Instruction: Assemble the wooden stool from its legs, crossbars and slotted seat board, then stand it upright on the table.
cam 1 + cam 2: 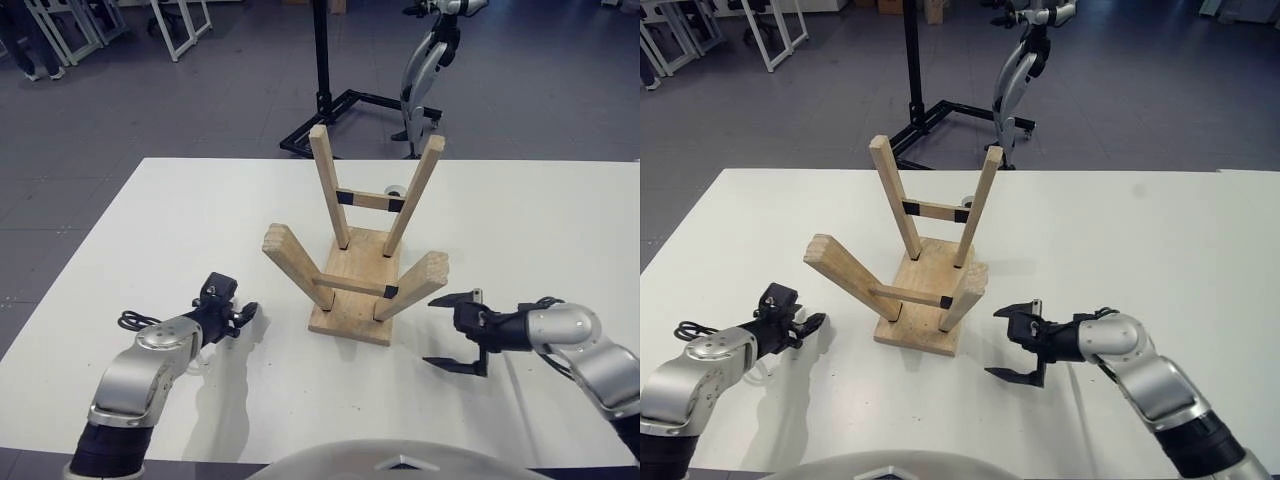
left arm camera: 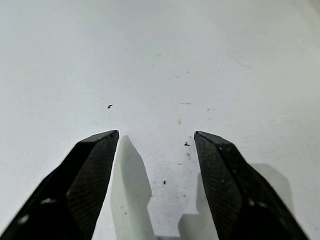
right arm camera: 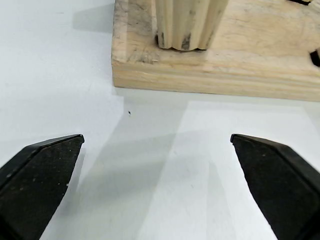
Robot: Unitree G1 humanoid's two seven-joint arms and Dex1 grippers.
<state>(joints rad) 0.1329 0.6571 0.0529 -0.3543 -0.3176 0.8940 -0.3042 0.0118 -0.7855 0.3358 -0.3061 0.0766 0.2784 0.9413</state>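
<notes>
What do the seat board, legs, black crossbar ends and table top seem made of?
Seat board: pale, unfinished-looking wood, with visible grain and a dull cut edge.
Legs: the same light wood, matte, with grain lines.
Black crossbar ends: dark sleeves, possibly plastic or tape; cannot tell which.
Table top: smooth white matte surface, likely laminate or painted board.

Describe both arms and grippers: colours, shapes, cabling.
Both arms have glossy, rounded silver-grey shells: left arm, right arm. The left arm has a black cuff further up, and a black cable loops at its wrist. Wrists and grippers are black. The left gripper and right gripper each have two matte black fingers, tapering to wedge tips with finely textured faces.
</notes>
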